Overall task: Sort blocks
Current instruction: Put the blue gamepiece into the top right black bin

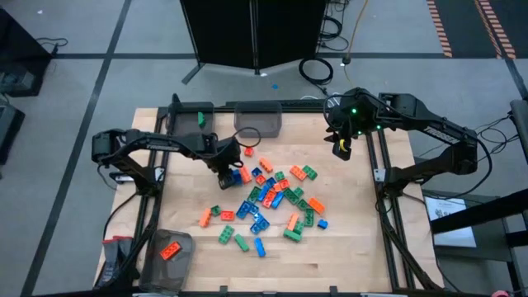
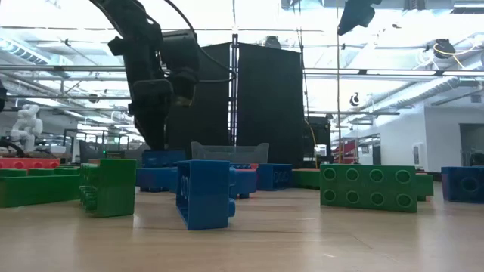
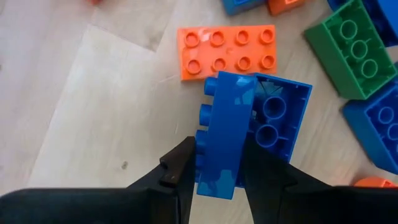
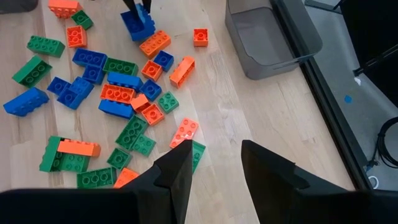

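**High view: three bins, one block clamped**

High view is showing three translucent bins. The bin at seven o'clock (image 1: pixel 169 252) is holding one orange block (image 1: pixel 172 251). The bin at eleven o'clock (image 1: pixel 191 118) is holding one green block (image 1: pixel 200 120). The bin at twelve o'clock (image 1: pixel 258 120) is showing no contents.

The loose blocks (image 1: pixel 268 202), orange, green and blue, are lying scattered mid-table; an exact count cannot be told.

The left gripper (image 3: pixel 217 168) is clamping a blue block (image 3: pixel 245 127) at the pile's ten o'clock edge, beside an orange block (image 3: pixel 227 51). The right gripper (image 4: pixel 214 162) is hovering at one o'clock, fingers apart, holding nothing.
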